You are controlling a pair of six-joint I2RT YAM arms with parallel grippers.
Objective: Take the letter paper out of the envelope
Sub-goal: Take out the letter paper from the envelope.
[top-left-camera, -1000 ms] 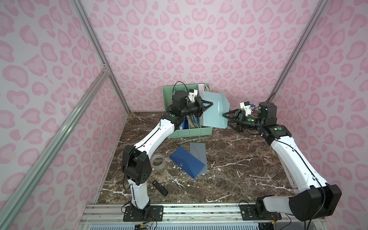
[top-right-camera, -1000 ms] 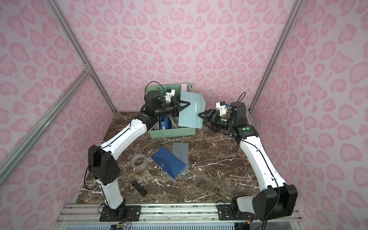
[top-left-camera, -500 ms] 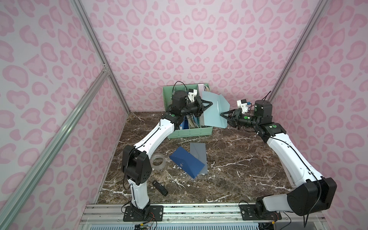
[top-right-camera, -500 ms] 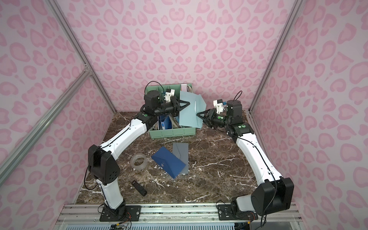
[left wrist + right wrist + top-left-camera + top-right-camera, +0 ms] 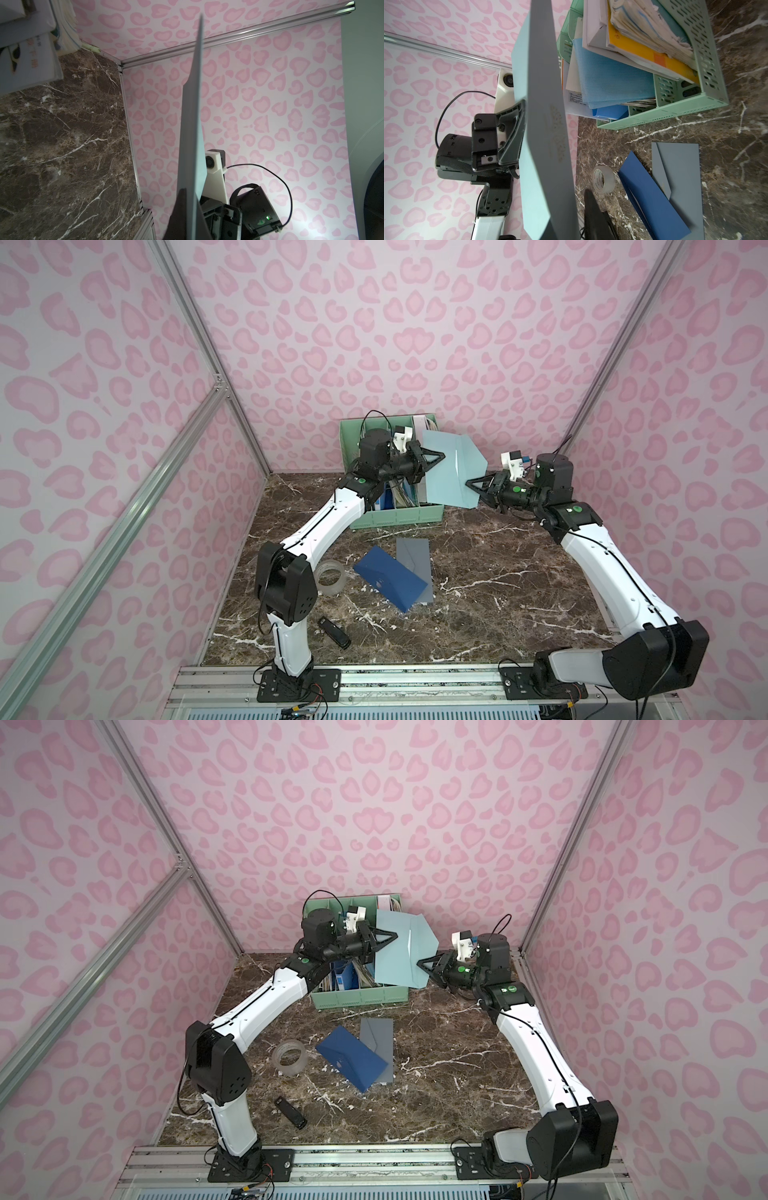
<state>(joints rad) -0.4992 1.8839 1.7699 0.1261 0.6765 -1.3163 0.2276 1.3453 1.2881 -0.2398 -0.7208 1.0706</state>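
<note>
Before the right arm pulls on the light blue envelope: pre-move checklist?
1. Hold of left gripper on light blue envelope: ok, clamped.
2. Envelope lifted off the table: ok, held in the air.
3. Open flap facing the right arm: ok.
4. Closure of right gripper on the flap-side edge: not yet; its tips are at the edge.
5. Letter paper caught by the right fingers: cannot tell; no paper shows.

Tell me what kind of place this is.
Probably a robot test booth: pink patterned walls on aluminium framing, two arms bolted to a rail, a green file tray on a marble-look table.
</note>
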